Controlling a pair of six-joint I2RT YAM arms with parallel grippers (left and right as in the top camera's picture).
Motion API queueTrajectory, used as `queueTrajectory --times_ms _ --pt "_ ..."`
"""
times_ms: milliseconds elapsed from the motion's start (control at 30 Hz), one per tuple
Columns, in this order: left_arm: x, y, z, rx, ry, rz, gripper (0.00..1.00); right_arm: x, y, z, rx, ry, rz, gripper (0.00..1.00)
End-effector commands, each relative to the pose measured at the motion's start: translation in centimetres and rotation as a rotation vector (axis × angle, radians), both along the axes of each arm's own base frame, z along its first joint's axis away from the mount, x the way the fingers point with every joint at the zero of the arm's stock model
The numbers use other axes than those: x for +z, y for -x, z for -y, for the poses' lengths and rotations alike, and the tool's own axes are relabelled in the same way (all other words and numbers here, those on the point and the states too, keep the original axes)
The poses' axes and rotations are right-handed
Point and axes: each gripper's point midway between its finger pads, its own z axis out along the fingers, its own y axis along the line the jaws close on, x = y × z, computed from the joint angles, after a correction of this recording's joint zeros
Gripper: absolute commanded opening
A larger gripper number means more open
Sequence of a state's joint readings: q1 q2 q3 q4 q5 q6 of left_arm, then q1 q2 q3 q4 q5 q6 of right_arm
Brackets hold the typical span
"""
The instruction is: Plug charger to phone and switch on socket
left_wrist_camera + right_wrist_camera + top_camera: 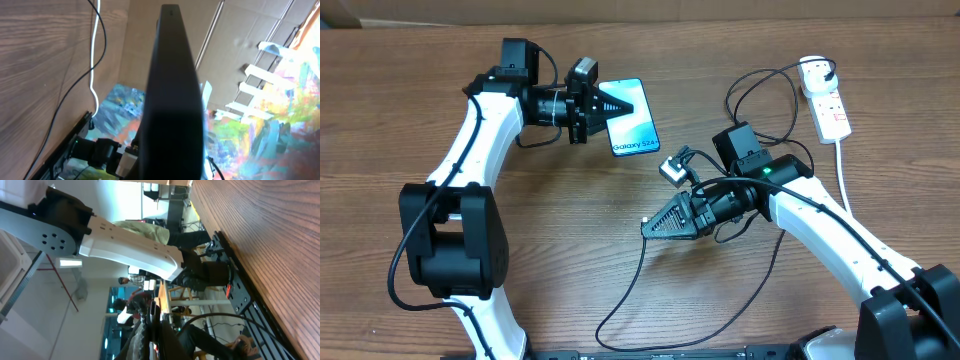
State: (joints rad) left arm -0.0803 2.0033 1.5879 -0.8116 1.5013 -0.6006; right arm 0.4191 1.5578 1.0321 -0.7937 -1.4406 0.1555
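Clamping blue-white phone (638, 130) w/ L gripper (624, 103), R gripper (646, 226) pinching thin blk charger (641, 255)

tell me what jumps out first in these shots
The left gripper is shut on the edge of the phone at top centre of the table, its blue "Galaxy S24" screen facing up. Mid-table, the right gripper appears to pinch the charger, whose thin black cable loops toward the near edge. The white socket lies untouched at the far right.
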Motion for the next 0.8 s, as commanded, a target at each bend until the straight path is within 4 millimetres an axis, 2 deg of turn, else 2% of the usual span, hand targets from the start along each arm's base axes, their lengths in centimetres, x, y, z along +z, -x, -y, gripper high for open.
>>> queueTrajectory --times_ms 0,200,400,533,767 --pt "1.4 0.8 0.8 -0.043 0.064 0.008 0.04 1.8 0.0 -0.1 0.004 -0.027 -0.028 0.04" --pt "1.4 0.6 0.4 -0.032 0.063 0.009 0.04 1.8 -0.2 -0.1 -0.004 -0.010 -0.072 0.04" --pt "1.5 -0.5 -1.7 0.021 0.064 0.022 0.04 1.8 -1.0 0.4 -0.032 -0.008 -0.071 0.04" --pt "1.5 -0.9 -2.9 0.047 0.071 0.048 0.04 0.7 -2.2 1.0 -0.089 0.052 -0.060 0.04" --pt "1.5 -0.4 -2.7 0.040 0.078 0.054 0.04 0.4 -3.4 1.3 -0.132 0.073 -0.042 0.04"
